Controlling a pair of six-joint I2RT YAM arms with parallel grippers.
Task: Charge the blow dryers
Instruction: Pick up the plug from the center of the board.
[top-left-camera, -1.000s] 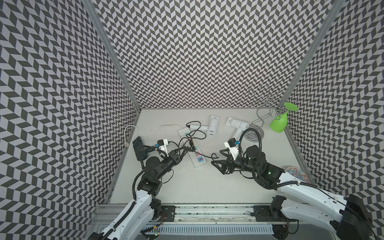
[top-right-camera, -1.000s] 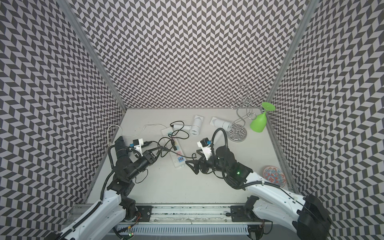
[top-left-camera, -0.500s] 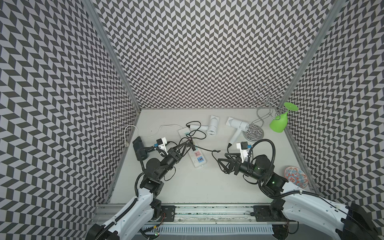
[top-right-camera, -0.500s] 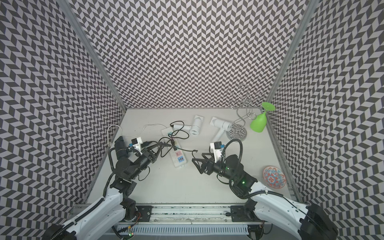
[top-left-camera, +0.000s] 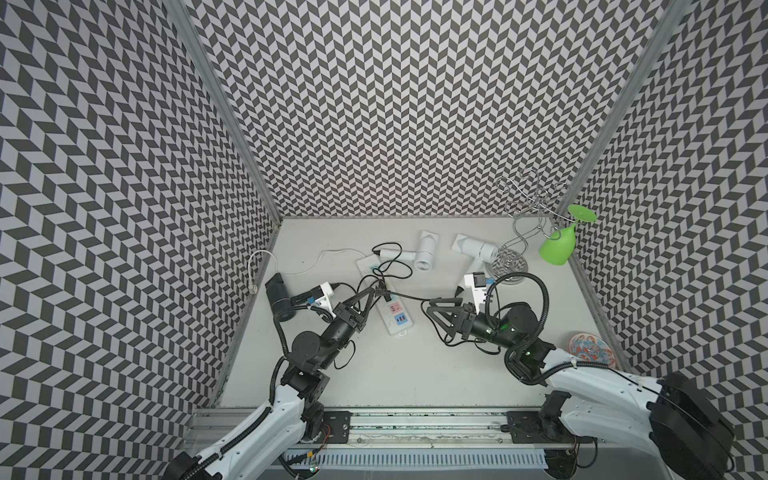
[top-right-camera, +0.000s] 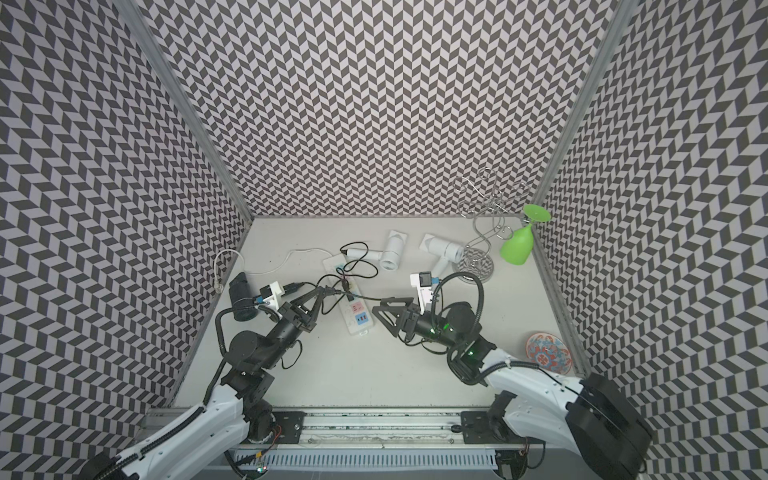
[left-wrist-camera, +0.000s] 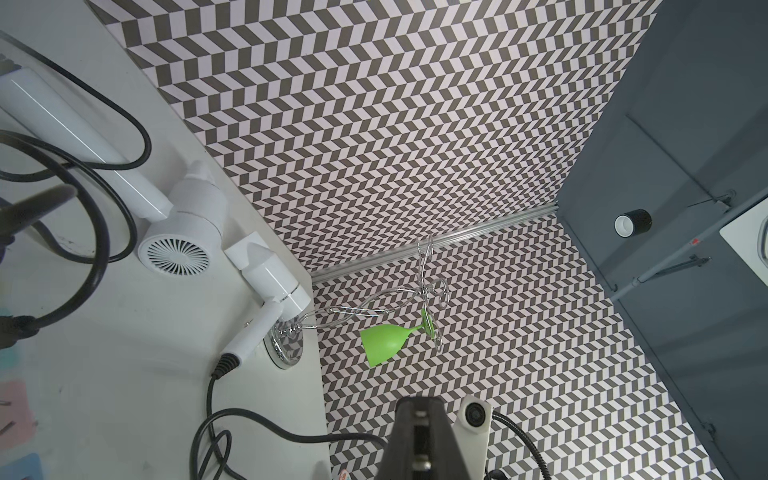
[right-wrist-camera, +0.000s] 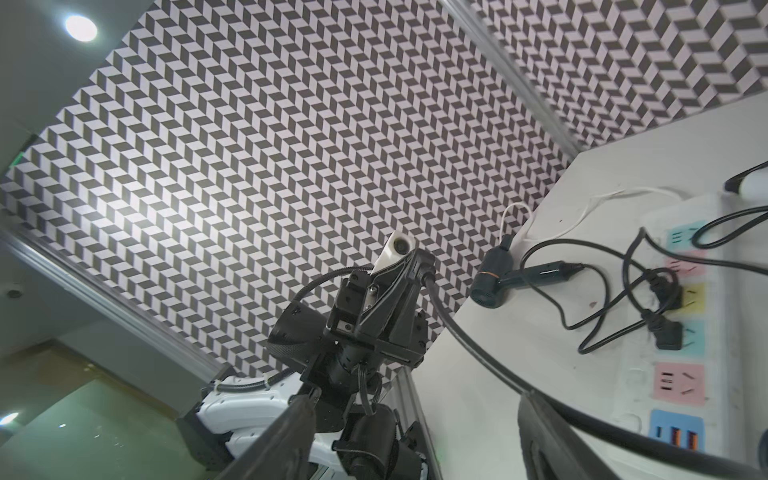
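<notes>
Strip: white power strip (top-left-camera: 398, 329) just left of table centre, its long axis running 11 to 5 o'clock.
Sockets: two black plugs (right-wrist-camera: 668, 338) sit at the yellow and teal sockets mid-strip. How far they are seated, cannot tell.
Rack: wire rack (top-left-camera: 509, 266) in the 2 o'clock corner holds one green glass (top-left-camera: 557, 248), hung by its foot with the bowl down and tilted.
Plate: patterned plate (top-left-camera: 590, 350) at 4 o'clock, by the right wall.
Dryers: white blow dryer (top-left-camera: 426, 249) at 12 o'clock. Second white blow dryer (top-left-camera: 478, 248) at 1 o'clock, one end of its head at the rack's base. Black blow dryer (top-left-camera: 278, 296) at 9 o'clock, beside the left wall.
Left arm: reaches from 7 toward 1 o'clock. The left gripper (top-left-camera: 374, 290) is high over the strip's middle, jaws closed on a black cord (right-wrist-camera: 478, 345) — whether its plug is inside the jaws, cannot tell.
Right arm: comes in from 5 o'clock with the wrist bent. The right gripper (top-left-camera: 436, 318) points to 9 o'clock just right of the strip, jaws wide apart and gripping nothing — the cord passes by one fingertip.
</notes>
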